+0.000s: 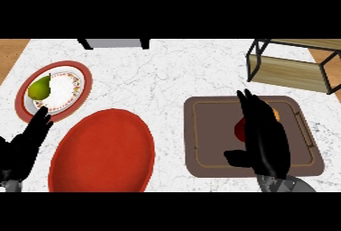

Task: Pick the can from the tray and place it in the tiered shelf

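Can (pixel 240 128): red, on the tray (pixel 206 151), mostly hidden beneath my right hand (pixel 266 144).
Right hand: open, fingers straight, thumb spread, nothing gripped.
Left hand (pixel 26 144): open, resting at lower left.
Risk: I can't see the can's far side; closing off-centre could knock it over.
Shelf risk: the tiered shelf's (pixel 293 72) frame may catch it.

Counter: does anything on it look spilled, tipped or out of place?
Nothing stands out. The pear lies on its plate, the red plate sits flat, the shelf stands upright. The right hand hides most of the can on the tray, so I can't tell how it stands.
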Controlling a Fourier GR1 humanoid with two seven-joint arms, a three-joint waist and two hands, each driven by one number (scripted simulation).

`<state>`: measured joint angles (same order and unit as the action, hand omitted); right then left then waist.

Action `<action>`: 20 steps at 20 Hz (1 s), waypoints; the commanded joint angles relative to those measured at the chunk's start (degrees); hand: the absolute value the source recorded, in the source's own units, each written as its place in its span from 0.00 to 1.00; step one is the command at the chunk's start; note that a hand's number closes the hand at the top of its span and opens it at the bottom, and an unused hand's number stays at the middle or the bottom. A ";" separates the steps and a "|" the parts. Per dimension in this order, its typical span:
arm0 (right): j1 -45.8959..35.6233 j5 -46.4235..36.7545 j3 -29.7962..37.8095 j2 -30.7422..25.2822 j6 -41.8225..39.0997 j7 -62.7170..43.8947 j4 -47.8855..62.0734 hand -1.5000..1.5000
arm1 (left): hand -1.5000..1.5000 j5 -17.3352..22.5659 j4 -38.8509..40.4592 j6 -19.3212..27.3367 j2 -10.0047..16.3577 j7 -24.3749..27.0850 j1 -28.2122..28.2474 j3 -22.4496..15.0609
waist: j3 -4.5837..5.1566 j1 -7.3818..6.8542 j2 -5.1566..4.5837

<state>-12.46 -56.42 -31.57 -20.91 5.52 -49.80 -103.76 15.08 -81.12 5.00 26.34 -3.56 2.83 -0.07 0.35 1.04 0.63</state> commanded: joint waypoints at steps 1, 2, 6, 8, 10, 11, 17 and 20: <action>0.65 1.14 -2.69 -3.33 -16.41 -6.76 -1.62 0.00 | 0.50 0.06 0.82 -1.17 -0.11 2.19 1.29 0.36 | -0.03 -0.63 -0.28; -1.08 0.71 -4.69 -1.34 -20.94 -10.31 -2.62 0.00 | 0.50 -0.26 1.84 -1.03 -1.07 2.37 0.23 -0.32 | 0.03 -0.56 -0.34; -7.05 4.37 -2.17 0.71 -34.26 -15.32 -3.28 0.00 | 0.50 -0.19 1.07 -1.48 0.40 0.08 -2.28 0.65 | -0.20 -1.18 -0.50; -9.24 3.40 -2.98 2.74 -37.14 -16.48 -0.39 0.00 | 0.50 -1.59 2.64 -0.68 -1.51 1.11 -2.42 -0.72 | -0.21 -1.31 -0.61; -6.63 2.88 -2.62 1.95 -38.81 -17.48 -2.37 0.00 | 0.50 0.05 -3.11 -1.08 -0.63 -1.07 1.07 0.13 | -0.29 -1.49 -0.32; -8.94 4.20 -0.24 1.38 -40.32 -15.31 -0.22 0.00 | 0.50 0.20 0.18 -2.51 0.42 0.16 -0.87 1.35 | -0.26 -1.33 -0.54; -7.66 2.46 3.09 1.41 -40.59 -10.99 3.20 0.00 | 0.50 -3.63 -0.62 0.55 -2.88 1.49 0.59 -0.13 | -0.32 -1.23 -0.57; -7.97 1.78 5.39 1.31 -41.18 -8.11 4.88 0.00 | 0.50 -1.85 1.70 -2.76 -1.78 0.48 -1.82 1.80 | -0.33 -1.17 -0.61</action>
<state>-19.62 -54.28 -28.39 -19.96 -30.67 -54.54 -100.62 13.21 -79.93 3.58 24.65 -3.33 1.16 0.92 0.05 -0.08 0.05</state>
